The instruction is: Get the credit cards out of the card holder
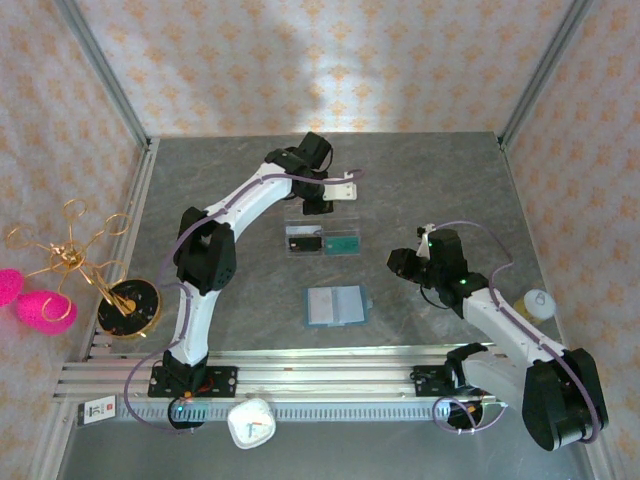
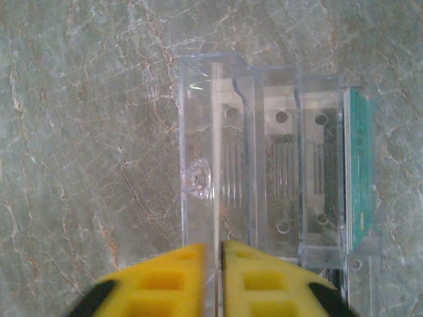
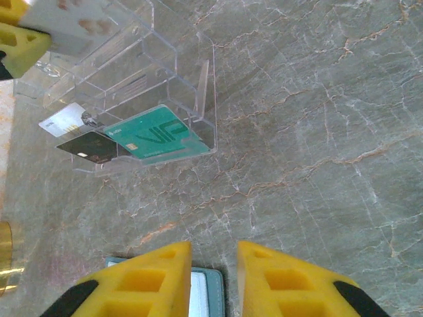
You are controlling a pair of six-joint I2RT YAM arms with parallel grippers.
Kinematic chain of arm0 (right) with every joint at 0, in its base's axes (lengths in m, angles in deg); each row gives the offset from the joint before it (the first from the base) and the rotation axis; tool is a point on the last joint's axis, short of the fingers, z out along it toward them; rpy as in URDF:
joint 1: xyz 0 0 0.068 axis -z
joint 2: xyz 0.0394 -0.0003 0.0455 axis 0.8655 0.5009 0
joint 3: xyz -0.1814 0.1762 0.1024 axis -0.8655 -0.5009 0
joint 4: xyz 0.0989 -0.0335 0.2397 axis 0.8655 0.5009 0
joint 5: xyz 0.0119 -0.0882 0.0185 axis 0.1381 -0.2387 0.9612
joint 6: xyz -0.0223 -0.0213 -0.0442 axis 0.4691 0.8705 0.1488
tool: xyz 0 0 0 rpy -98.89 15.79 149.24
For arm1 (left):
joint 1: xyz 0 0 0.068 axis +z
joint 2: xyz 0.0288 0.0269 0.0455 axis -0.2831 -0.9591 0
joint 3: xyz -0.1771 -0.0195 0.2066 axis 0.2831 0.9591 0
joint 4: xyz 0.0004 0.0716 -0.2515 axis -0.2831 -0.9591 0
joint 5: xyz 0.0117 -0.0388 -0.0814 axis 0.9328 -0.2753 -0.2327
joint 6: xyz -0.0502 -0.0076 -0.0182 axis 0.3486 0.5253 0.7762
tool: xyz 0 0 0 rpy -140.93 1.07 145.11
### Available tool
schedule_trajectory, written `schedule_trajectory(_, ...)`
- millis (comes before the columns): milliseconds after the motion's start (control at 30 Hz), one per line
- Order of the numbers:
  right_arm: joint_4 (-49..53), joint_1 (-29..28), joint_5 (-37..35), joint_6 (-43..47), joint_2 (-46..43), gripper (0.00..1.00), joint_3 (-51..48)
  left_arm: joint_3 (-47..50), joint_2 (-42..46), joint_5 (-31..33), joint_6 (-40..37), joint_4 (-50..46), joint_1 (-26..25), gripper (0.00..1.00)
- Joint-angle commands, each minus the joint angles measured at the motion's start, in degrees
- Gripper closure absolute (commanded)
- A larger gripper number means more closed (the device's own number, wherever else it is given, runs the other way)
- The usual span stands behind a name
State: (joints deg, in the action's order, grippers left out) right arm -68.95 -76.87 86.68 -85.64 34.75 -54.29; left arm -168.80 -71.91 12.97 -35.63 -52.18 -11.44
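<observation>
The teal-blue card holder [image 1: 335, 306] lies open on the table; its corner [image 3: 208, 290] shows just below my right gripper [image 3: 215, 264]. That gripper [image 1: 398, 265] hovers open to the holder's right, holding nothing. My left gripper [image 1: 318, 207] hangs over the clear acrylic tray [image 1: 322, 228]. A silvery grey credit card [image 3: 66, 26] stands edge-on [image 2: 216, 132] in the tray's end slot [image 2: 198, 99], between the left gripper's [image 2: 215, 264] fingers. The jaws are a sliver apart, with a thin gap beside the card. I cannot make out the bright blue card.
In the tray [image 3: 165, 59] lie a teal-green card [image 3: 155, 135], a black card [image 3: 89, 146] and a pale card [image 3: 59, 120]. A gold wire stand [image 1: 125, 305] sits at the left edge, a white timer [image 1: 250, 425] near the rail, a pale round object [image 1: 537, 303] at the right.
</observation>
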Motion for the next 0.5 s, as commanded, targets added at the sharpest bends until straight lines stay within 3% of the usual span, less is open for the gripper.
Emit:
schedule_trajectory(0, -0.33, 0.23, -0.75, 1.02, -0.16, 0.76, 1.5, 1.56, 2.24, 1.76, 2.12, 4.29, -0.25, 0.7)
schedule_trajectory(300, -0.43, 0.27, -0.14, 0.76, -1.08, 0.75, 1.14, 3.76, 5.19, 4.23, 8.85, 13.78, -0.26, 0.62)
schedule_trajectory(467, -0.6, 0.28, -0.03, 0.67, -1.28, 0.64, 0.62, 3.24, 7.31, 2.5, 11.03, 15.31, -0.42, 0.59)
